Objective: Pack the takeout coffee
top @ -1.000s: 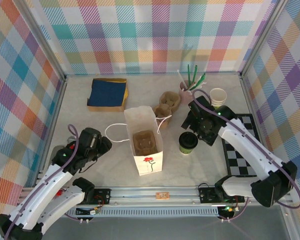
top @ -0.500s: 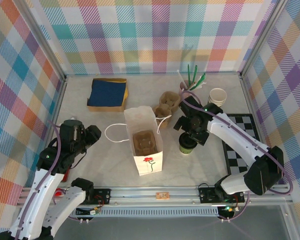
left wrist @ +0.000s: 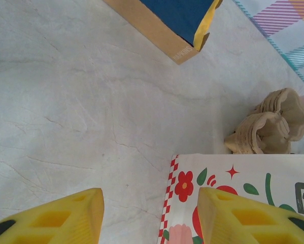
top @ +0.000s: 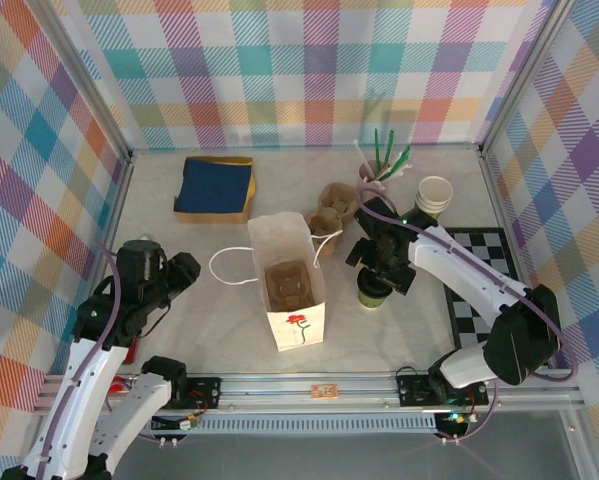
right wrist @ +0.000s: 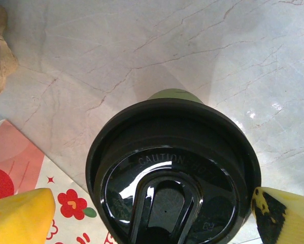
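The table (top: 219, 325) is fenced by plaid walls (top: 299, 70) on three sides, with a metal rail (top: 319, 385) along the bottom edge of the top view. The widest bare stretch lies in the left half of that view, between a flat box with a blue top (top: 215, 187) at upper left and the rail.

A white paper bag (top: 304, 330) stands open at centre, a brown pulp tray (top: 289, 283) inside it and its handle looped out to the left. The takeout coffee (top: 375, 291) stands upright on the table just right of the bag, with only a narrow strip of bare table between them. To the cup's right there is bare table, then a checkerboard mat (top: 484, 290) against the right wall. Above it in the frame, a crumpled pulp holder (top: 334, 207), a pink pot of sticks (top: 379, 165) and a lidless cup (top: 435, 193) crowd the upper right.

The right arm reaches from the lower right towards the centre, wrist bent down, with the right gripper (right wrist: 153, 216) directly over the black lid (right wrist: 172, 173). Its yellow fingers (right wrist: 22, 213) are spread wide to either side of the lid; the one at lower left stands clear of it, over the bag's print, so nothing is clamped.

The left arm rises along the left side. The left gripper (left wrist: 152, 213) slants down with its fingers apart and only table and the bag's edge between them, holding nothing
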